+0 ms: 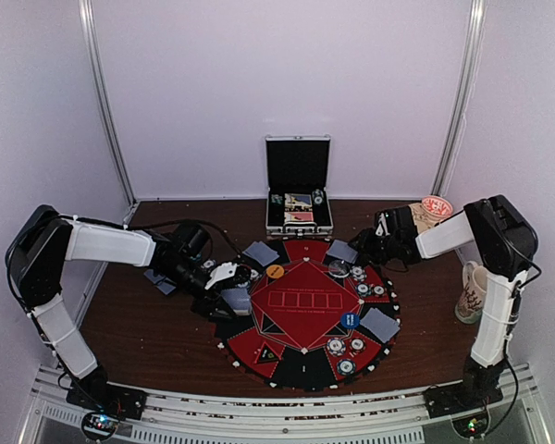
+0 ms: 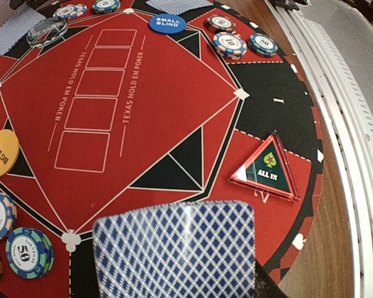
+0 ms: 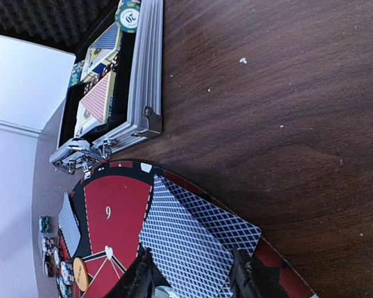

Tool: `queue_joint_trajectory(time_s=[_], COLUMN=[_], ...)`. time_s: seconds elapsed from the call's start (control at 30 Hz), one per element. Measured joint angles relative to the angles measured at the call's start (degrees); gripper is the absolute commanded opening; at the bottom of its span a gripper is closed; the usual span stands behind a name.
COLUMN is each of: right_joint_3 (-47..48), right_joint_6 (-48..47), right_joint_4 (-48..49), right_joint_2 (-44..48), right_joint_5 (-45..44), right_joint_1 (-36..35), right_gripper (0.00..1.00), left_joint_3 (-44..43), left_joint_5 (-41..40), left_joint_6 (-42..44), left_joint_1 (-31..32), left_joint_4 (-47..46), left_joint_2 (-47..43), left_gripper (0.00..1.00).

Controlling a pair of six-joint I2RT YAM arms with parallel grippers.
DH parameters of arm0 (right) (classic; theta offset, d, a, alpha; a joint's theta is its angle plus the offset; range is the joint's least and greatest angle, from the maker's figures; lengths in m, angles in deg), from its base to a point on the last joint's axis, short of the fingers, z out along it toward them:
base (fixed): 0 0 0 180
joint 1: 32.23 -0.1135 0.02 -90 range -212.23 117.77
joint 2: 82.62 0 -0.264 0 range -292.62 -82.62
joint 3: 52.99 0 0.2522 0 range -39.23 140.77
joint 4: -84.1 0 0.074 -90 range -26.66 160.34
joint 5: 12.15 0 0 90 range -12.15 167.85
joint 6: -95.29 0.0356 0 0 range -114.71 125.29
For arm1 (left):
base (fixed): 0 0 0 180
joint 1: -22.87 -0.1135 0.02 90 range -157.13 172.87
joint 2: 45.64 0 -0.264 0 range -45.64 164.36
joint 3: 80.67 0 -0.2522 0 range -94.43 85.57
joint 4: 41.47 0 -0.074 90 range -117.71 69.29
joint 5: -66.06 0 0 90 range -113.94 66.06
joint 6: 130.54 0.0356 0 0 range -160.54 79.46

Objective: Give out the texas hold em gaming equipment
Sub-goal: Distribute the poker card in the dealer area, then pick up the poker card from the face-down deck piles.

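1. Right fingers (image 3: 138, 280) stood apart, straddling two overlapped cards (image 3: 193, 242) at the mat (image 3: 109, 211) rim, on the bench (image 3: 267, 124).
2. Left fingers (image 1: 224, 275): grip could not be told; near card (image 2: 174, 251) hid them.
3. Cards judged light, thin, slick, bendy; pinch an overhanging edge.

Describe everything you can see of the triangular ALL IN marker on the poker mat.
The ALL IN marker is a flat triangle of glossy plastic: dark green face, white lettering, a yellow-green spade, clear red rim. It lies flat on a red wedge of the mat near its outer edge. Only the mat touches it; the blue-backed card nearby is apart.
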State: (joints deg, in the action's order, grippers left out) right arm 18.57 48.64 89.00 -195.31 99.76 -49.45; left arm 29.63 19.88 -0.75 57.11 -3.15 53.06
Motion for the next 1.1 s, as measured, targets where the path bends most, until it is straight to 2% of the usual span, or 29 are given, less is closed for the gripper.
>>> queue_joint_trajectory(time_s=[0.23,0.4,0.6,0.7,0.83,1.03,1.1], right_joint_3=[0.13,0.11,-2.29,-3.3,-4.52,-4.59,-4.09], right_joint_6=[-1.64,-2.97,-4.57,-5.11,-5.46,-3.93,-3.54], right_joint_4=[-3.17,-6.03,-6.6,-5.31,-1.55,4.66,5.7], right_joint_2=[2.56,5.09,12.79,16.0,16.81,12.26,10.38], right_joint_5=[-2.64,-5.03,-7.56,-7.65,-5.86,-1.31,-0.52], right_joint_1=[0.02,0.22,-1.44,-5.2,-13.73,-25.97,-27.89], right_gripper=[0.53,0.63,0.72,0.74,0.75,0.75,0.75], left_joint_3=[0.0,0.0,-0.02,-0.04,-0.22,-0.37,-0.37], left_joint_5=[0.0,0.0,-0.07,-0.13,-0.44,-1.88,-2.49], left_joint_6=[0.0,0.0,-0.02,-0.02,-0.07,-0.57,-0.74], left_joint_1=[0.0,0.0,0.0,0.0,0.0,0.0,0.0], left_joint_4=[0.0,0.0,-0.02,0.0,0.0,-0.04,-0.07], left_joint_2=[0.0,0.02,0.2,0.35,0.37,0.35,0.35], left_gripper=[0.45,0.45,0.45,0.45,0.46,0.46,0.46])
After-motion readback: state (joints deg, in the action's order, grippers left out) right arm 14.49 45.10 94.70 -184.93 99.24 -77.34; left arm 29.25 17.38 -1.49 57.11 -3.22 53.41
